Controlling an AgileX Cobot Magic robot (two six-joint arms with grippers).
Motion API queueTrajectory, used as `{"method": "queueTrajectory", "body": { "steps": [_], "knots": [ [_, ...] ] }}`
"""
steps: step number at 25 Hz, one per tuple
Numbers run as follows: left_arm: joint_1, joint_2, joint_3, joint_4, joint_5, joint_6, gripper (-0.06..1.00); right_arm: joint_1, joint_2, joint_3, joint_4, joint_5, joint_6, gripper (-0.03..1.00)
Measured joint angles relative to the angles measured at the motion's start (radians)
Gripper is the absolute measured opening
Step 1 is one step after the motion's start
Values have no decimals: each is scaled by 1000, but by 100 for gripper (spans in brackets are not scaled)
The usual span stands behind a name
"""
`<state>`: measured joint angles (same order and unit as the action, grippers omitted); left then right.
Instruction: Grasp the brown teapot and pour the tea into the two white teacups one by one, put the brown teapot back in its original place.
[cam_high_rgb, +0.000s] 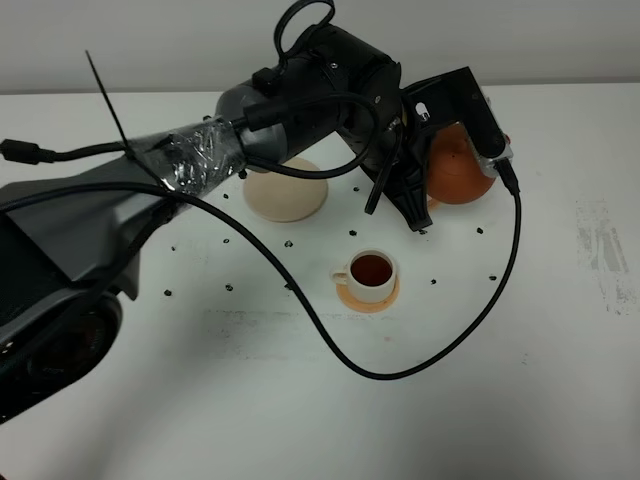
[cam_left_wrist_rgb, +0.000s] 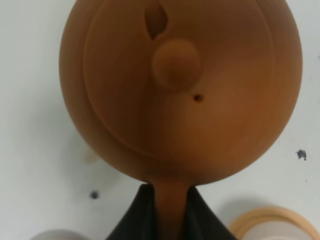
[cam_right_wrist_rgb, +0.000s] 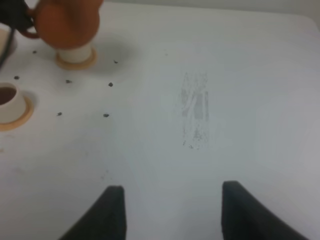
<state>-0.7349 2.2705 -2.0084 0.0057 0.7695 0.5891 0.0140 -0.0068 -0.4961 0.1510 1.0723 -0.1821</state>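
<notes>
My left gripper reaches across to the right and is shut on the loop handle of the brown teapot. In the left wrist view the teapot fills the frame, lid knob towards the camera, with the handle between the black fingers. In the right wrist view the teapot hangs just above one white teacup on its orange coaster; no stream is visible. The other teacup holds dark tea. The beige saucer is bare. My right gripper is open and empty above the table.
A black cable loops over the table in front of the filled cup. Small dark specks dot the white table. A scuffed patch lies ahead of the right gripper. A coaster's rim shows beside the left fingers.
</notes>
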Motion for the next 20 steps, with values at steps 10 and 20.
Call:
{"method": "queueTrajectory", "body": {
  "steps": [10,20],
  "knots": [
    [157,-206,286,15,-37,-101,12,0,0,0,0,0,0,45],
    [317,-238,406,15,-33,-173,12,0,0,0,0,0,0,45]
  ]
}}
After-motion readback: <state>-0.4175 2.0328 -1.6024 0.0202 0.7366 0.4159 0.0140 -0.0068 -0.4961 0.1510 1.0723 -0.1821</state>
